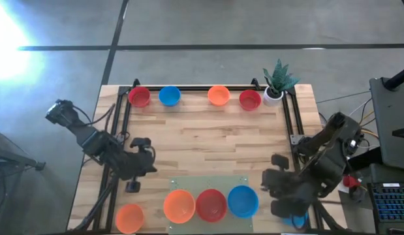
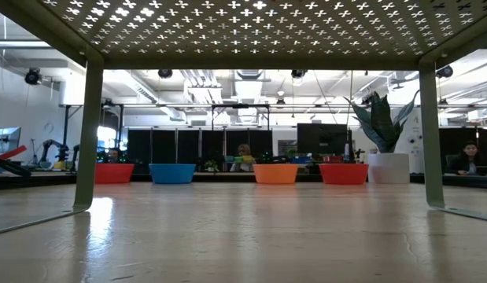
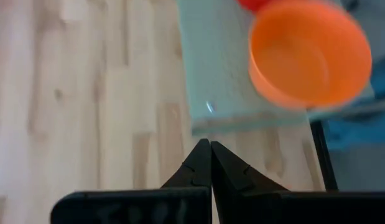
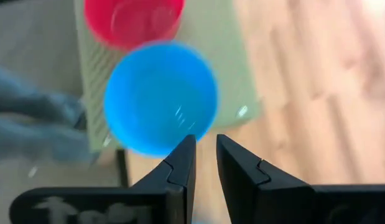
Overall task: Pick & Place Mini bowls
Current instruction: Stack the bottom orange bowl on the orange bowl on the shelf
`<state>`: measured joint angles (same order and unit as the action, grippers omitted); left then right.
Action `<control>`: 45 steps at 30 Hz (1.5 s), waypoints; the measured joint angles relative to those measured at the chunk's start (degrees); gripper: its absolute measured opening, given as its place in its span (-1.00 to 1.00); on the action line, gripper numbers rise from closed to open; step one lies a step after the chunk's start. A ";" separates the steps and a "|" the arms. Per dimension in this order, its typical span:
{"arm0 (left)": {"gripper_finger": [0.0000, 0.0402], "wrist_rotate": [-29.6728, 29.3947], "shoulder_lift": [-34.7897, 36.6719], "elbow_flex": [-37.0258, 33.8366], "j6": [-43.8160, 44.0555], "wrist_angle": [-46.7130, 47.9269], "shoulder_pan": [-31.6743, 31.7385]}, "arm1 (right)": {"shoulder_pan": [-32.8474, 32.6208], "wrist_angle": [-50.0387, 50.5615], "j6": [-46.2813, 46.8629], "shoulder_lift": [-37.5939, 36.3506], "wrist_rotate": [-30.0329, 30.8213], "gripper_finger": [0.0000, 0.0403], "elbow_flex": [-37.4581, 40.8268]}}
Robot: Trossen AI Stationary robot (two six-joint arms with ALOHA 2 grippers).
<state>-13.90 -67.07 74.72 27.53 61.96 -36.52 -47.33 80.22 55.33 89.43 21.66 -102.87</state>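
Four mini bowls stand in a row on their bases at the table's far edge: red, blue, orange and red. On a pale green plate at the near edge sit an orange bowl, a red bowl and a blue bowl. Another orange bowl rests on the wood at the near left. My left gripper is shut, left of the plate. My right gripper hovers open, narrowly, by the blue bowl, nothing between its fingers.
A small white pot with a green plant stands at the far right corner. A blue bowl shows partly under my right arm at the near right. Black rails frame the table. The middle of the wood lies bare.
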 joint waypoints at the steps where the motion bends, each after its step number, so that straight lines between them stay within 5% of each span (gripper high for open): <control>1: -1.00 0.31 -0.43 0.00 0.07 0.68 -0.60 | -0.03 -0.05 -1.05 -0.48 2.00 -0.71 0.00; 14: -0.99 9.34 -8.74 -0.07 8.03 1.15 -5.07 | -0.03 -0.06 -9.08 -5.43 10.11 -0.71 0.01; 21: -0.79 15.82 -12.43 -0.09 7.34 0.61 -7.20 | -0.03 -0.04 -9.11 -6.71 10.42 -0.71 0.00; 34: -0.64 16.34 -23.04 -3.23 3.17 -0.08 -13.70 | -0.03 -0.04 -9.53 -6.89 11.56 -0.71 0.00; 45: -0.64 22.40 -24.57 -10.09 4.09 -10.25 -14.00 | -0.03 -0.04 -9.42 -6.89 11.55 -0.71 0.00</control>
<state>8.50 -91.64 64.63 31.62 51.72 -50.52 -47.35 80.18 45.91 82.54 33.21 -102.87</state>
